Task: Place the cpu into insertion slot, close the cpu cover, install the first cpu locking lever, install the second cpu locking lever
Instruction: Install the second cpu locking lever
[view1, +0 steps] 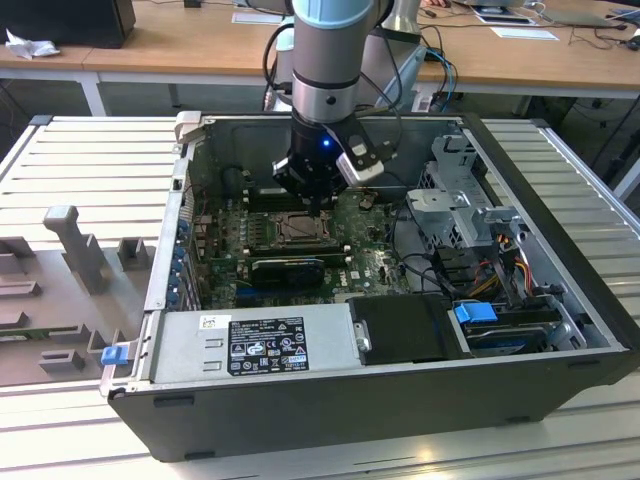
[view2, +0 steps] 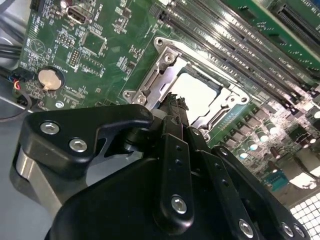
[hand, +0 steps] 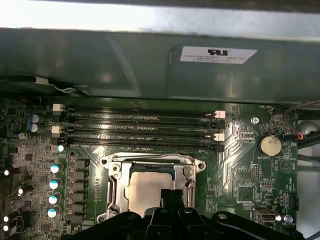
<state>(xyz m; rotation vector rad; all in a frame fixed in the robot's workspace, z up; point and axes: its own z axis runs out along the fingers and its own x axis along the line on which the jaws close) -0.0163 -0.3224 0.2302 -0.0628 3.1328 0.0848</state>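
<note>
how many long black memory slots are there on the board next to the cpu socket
4, lying side by side as parallel strips between the cpu socket and the case wall in the first wrist view: one nearest the wall, then, then, and closest to the socket. None looks hidden.

Motherboard: green, speckled with small silver and black parts. Cpu: pale silver-grey top. Cpu cover: bright silver-grey metal frame. Memory slots: long, black, with white end clips. Coin battery: dull silver disc. Pincer: matte black with silver screw heads. Computer case: dark grey. Table: pale grey, ribbed in lines.
</note>
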